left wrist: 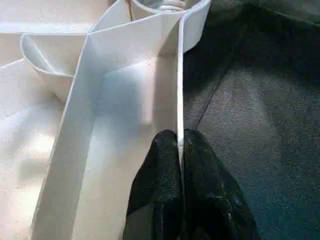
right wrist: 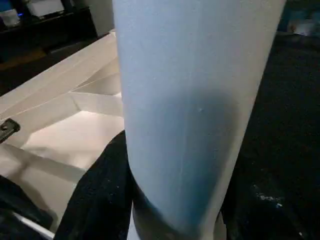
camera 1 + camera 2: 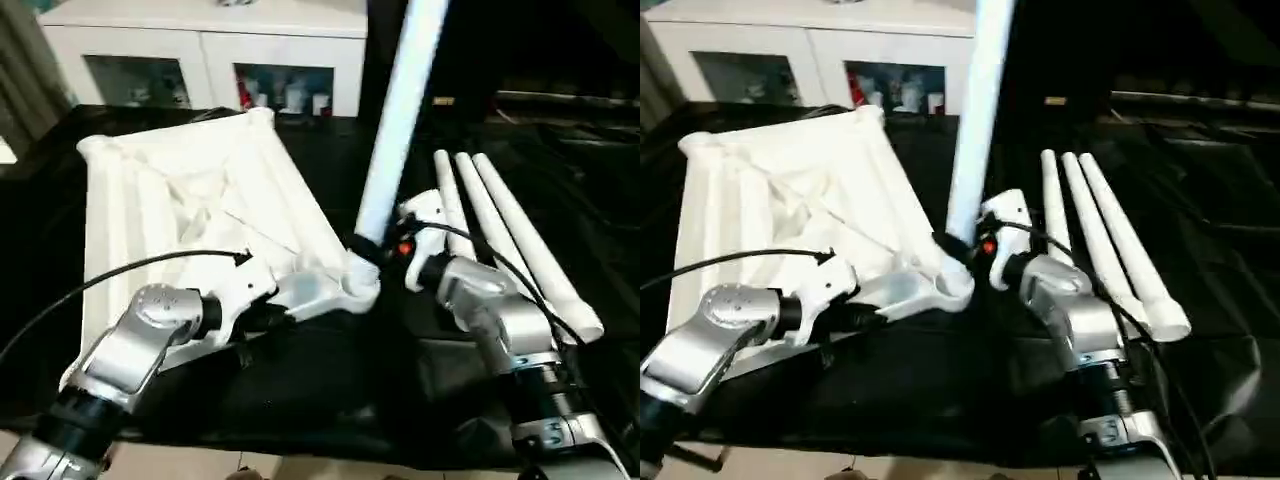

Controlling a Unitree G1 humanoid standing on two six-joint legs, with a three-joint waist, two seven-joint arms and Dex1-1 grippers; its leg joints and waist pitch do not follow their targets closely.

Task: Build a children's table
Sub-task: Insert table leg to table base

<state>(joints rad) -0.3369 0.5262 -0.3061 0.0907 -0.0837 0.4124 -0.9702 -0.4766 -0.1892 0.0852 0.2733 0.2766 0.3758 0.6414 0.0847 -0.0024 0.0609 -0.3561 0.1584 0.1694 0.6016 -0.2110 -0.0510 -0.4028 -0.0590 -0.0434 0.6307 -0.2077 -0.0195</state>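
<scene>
The upturned tabletop (image 3: 190, 190) lies at ten o'clock on the black bench (image 3: 330, 390), its near corner socket (image 3: 352, 283) at centre taking the upright leg (image 3: 398, 120). The right pincer (image 3: 385, 252) holds that leg low, and the left pincer (image 1: 181, 150) is clamped on the tabletop's thin edge wall: best press straight down, leg plumb, rim pinned. Three spare legs (image 3: 510, 240) lie at three o'clock near the bench edge, so open room is toward six.

The upright leg (image 3: 395, 120) stands in the near corner socket (image 3: 355, 280) of the tabletop (image 3: 190, 190) and blocks the middle. Three spare legs (image 3: 510, 235) lie just right of it. Dark worktop (image 3: 330, 400) near the robot is free. A cabinet (image 3: 210, 60) closes the far side.
</scene>
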